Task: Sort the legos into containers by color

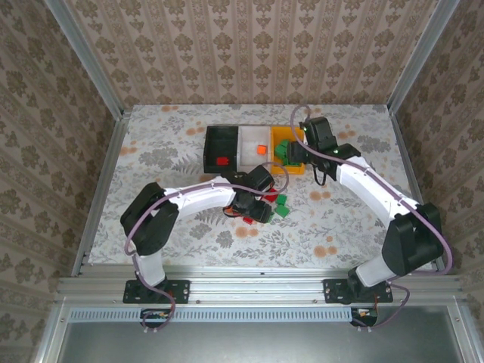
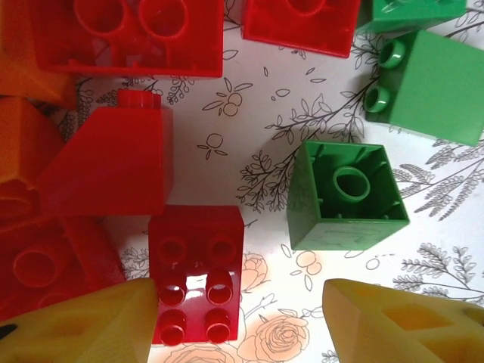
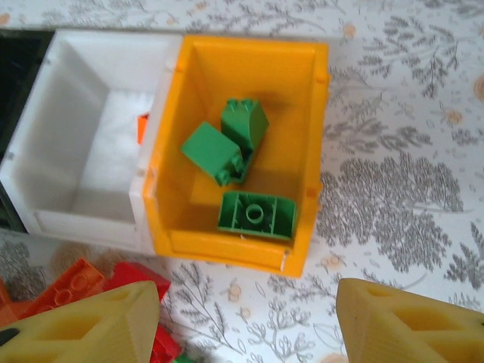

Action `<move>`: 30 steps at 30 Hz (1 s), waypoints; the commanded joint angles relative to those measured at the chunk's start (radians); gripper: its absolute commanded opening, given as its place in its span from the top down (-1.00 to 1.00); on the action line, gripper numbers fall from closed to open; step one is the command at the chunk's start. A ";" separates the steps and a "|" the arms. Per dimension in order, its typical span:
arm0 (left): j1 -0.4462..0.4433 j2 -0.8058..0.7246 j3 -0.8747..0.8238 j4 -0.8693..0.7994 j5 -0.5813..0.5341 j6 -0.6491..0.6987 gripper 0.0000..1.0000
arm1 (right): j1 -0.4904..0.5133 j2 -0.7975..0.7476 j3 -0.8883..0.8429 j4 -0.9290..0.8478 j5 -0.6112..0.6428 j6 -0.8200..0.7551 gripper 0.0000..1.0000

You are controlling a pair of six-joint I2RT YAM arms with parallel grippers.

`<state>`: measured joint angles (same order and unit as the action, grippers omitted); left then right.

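- The tabletop (image 1: 166, 144) wears a flat matte cloth printed with grey leaves and orange flowers
- Three open rectangular bins of thin, smooth plastic stand in a touching row near the middle of the far edge: a black bin (image 1: 215, 136), a white bin (image 1: 249, 144) and a yellow-orange bin (image 3: 249, 68)
- The yellow-orange bin holds three green bricks (image 3: 255, 213); the nearest one lies upside down, showing a hollow ribbed underside with a round tube, and the other two lean together
- The white bin holds an orange brick (image 1: 260, 149), and the black bin holds a red brick (image 1: 221, 160)
- The loose bricks (image 1: 272, 206) lie toward the middle of the tabletop, on the near side of the bins; they are red, orange and green, made of glossy hard plastic with round studs
- Among them are a red studded brick (image 2: 197, 283) with its studs up, a red sloped brick (image 2: 113, 162), a green hollow brick (image 2: 348, 197) lying upside down and a green brick on its side (image 2: 431, 83)
- The left gripper (image 2: 242, 325) has blunt yellow wedge-shaped fingers; they are parted and grasp nothing, and the red studded brick sits just beside one of them
- The right gripper (image 3: 246, 325) has the same yellow wedges, spread apart and empty, above the right side of the yellow-orange bin
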<state>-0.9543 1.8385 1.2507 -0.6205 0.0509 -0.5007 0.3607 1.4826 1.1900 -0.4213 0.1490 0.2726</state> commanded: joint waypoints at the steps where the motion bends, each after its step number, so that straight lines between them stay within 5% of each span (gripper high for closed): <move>1: 0.009 0.022 0.007 -0.012 -0.032 0.018 -0.29 | -0.002 -0.053 -0.043 0.010 -0.011 0.028 -0.27; 19: -0.015 0.046 -0.001 -0.036 -0.074 0.025 -0.08 | -0.002 -0.084 -0.090 0.012 -0.017 0.037 -0.25; 30: -0.040 -0.019 0.012 -0.057 -0.090 0.037 -0.33 | -0.002 -0.084 -0.101 0.021 -0.017 0.038 -0.26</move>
<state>-0.9840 1.8568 1.2526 -0.6380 -0.0269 -0.4778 0.3607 1.4246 1.1034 -0.4137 0.1452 0.2928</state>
